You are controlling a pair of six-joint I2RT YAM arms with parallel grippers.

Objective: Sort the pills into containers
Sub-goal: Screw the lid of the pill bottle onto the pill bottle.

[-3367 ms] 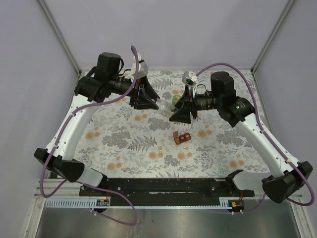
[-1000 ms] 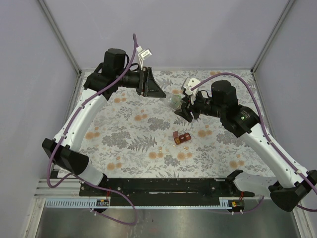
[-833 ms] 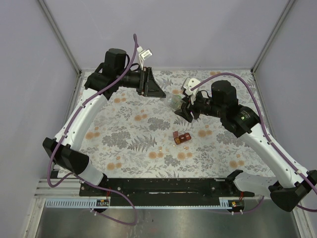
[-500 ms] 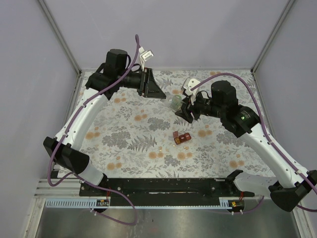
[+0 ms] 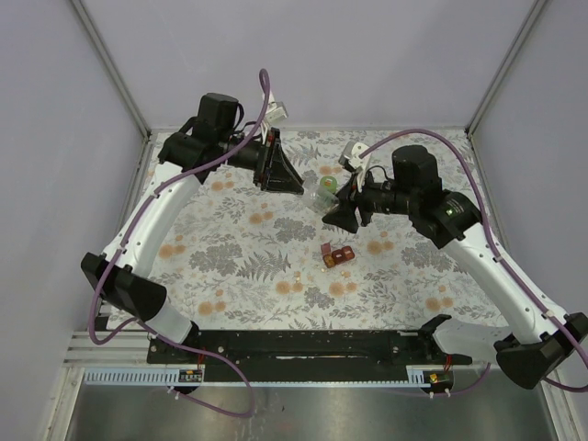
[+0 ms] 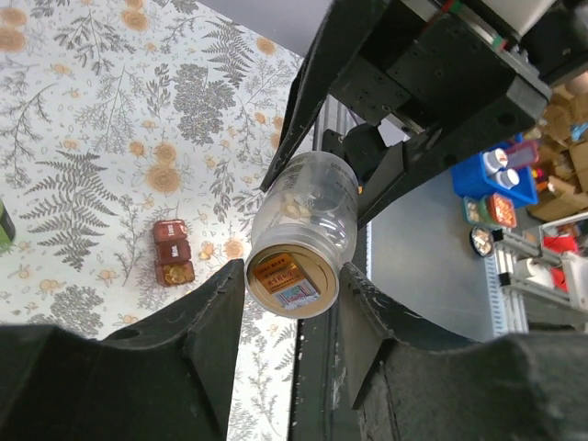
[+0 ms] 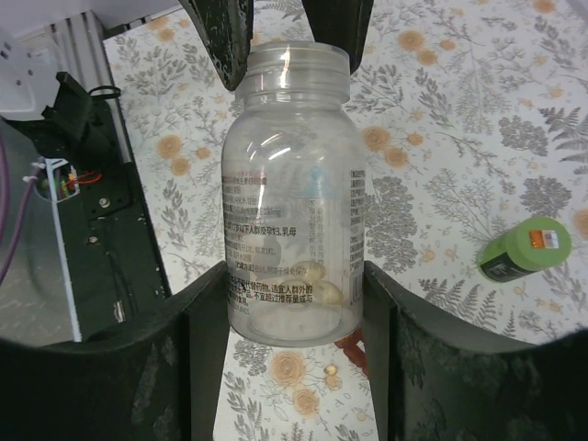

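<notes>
While both arms reach in over the middle of the flower-printed cloth (image 5: 230, 257), a clear plastic bottle (image 7: 292, 211) with fine print on its side hangs in the air between them, off the table. The right gripper (image 7: 294, 280) is clamped on the wide body of the clear plastic bottle, with a black finger pressed flat against each side. The left gripper (image 6: 292, 278) meets it head-on from the opposite end. Its two fingers sit tight against the neck end, one on each flank, so from here it looks closed on that end as well. In the left wrist view, the end facing that camera shows a round tan face with a small orange sticker.

A few pale yellowish pills (image 7: 317, 280) lie inside the bottle, settled low in the body near the right fingers.

A small bright green cylindrical bottle (image 7: 519, 250) sits on the cloth just beyond the held one, on the side away from the arm bases and touched by neither arm. A dark-red rectangular pill box (image 5: 338, 256) rests on the cloth nearer the bases, apart from both grippers. Its three compartments run in a row, and I cannot tell whether its lids are up.
</notes>
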